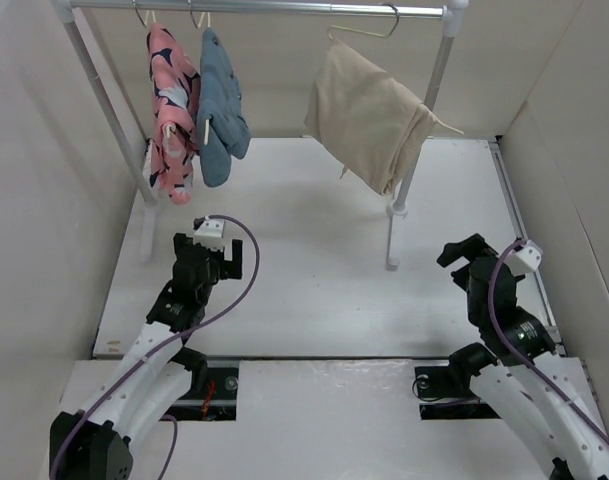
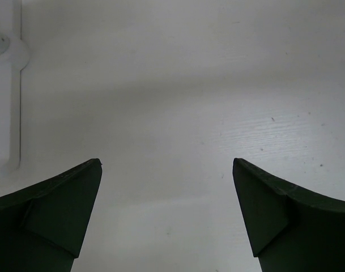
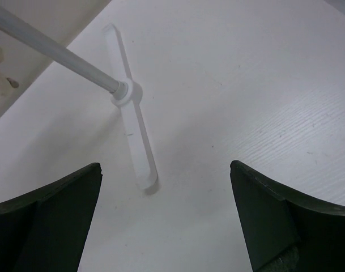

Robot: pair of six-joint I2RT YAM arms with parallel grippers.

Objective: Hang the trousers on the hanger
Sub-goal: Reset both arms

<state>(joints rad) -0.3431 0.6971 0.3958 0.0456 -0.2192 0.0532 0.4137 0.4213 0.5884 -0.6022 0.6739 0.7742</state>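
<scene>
Draping one hanger (image 1: 394,25), one trousers (image 1: 369,115) hangs beside two other garments (image 1: 219,110).

Left gripper (image 2: 166,167): jaws were wide apart, nothing held, aimed down over the table (image 1: 314,300) near its left edge. Right gripper (image 3: 165,169): same near the right edge. Both arms were bent low, well apart.

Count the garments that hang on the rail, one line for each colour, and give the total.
Pink: 1, the pink patterned garment
Blue: 1, the blue denim garment
Beige: 1, the trousers
Total: 3
</scene>
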